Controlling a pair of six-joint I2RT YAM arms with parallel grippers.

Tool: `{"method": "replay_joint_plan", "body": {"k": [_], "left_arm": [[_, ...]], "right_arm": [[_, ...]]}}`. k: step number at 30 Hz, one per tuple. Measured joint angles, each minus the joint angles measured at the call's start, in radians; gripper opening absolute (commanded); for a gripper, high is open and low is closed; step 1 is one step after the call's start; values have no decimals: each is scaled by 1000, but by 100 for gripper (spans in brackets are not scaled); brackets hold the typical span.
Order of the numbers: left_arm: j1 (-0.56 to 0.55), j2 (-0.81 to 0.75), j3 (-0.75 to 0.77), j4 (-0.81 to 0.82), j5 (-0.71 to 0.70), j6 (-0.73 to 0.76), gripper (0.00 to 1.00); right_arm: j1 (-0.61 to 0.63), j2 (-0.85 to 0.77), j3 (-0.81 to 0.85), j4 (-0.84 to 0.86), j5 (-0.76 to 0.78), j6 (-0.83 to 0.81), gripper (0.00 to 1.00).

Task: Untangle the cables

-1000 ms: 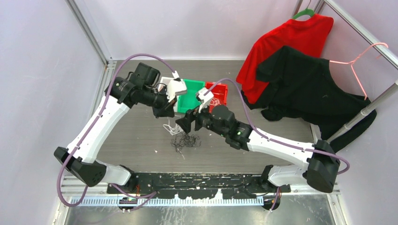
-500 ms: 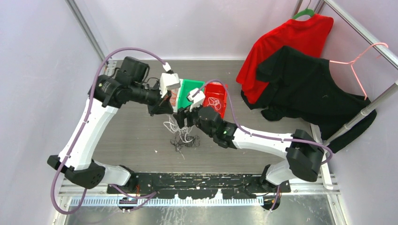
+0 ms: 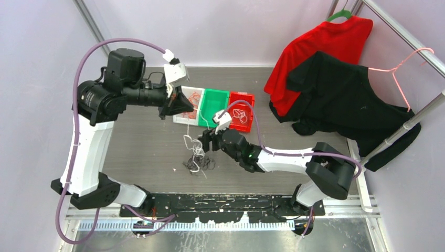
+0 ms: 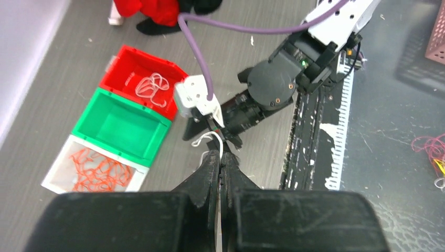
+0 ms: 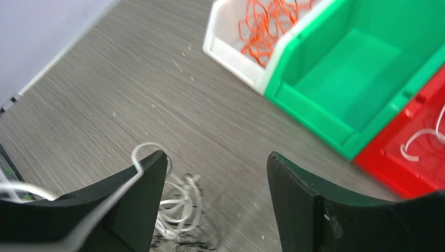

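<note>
Cables (image 3: pixel 199 160) lie in a black-and-white clump on the grey table (image 3: pixel 141 147), near the bins, with white loops sticking up. The right gripper (image 3: pixel 203 143) hangs just over them, jaws wide, a white strand draped across one finger (image 5: pixel 141 184). The left gripper (image 3: pixel 176 105) is raised above the white bin (image 5: pixel 233 60) of orange strands, pinched tight. A white wire shows at its tips, but I cannot tell whether it is gripped.

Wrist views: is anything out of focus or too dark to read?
Left wrist: the left gripper is a dark, soft mass; the green bin is sharp. Right wrist: the right gripper shows near-black, soft-edged fingers; the white cables beside them blur slightly.
</note>
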Motion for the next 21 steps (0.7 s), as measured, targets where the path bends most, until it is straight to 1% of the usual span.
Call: {"method": "replay_joint_plan", "body": {"k": [4,9,15,19,21], "left_arm": [[0,-14,19,72,-7,-24,0],[0,-74,-23,217,-43,-61,0],[0,-120,-23,357,-72,-94,0],[0,-124,-25,401,-87,-108,0],[0,-130,-45,414,-86,-109,0]], "right_arm": [[0,0,-86,32,16,29,74],[0,0,-183,99,42,72,73],[0,-19,-285,106,75,102,73],[0,-108,-312,82,90,107,76],[0,-193,-311,59,96,104,77]]}}
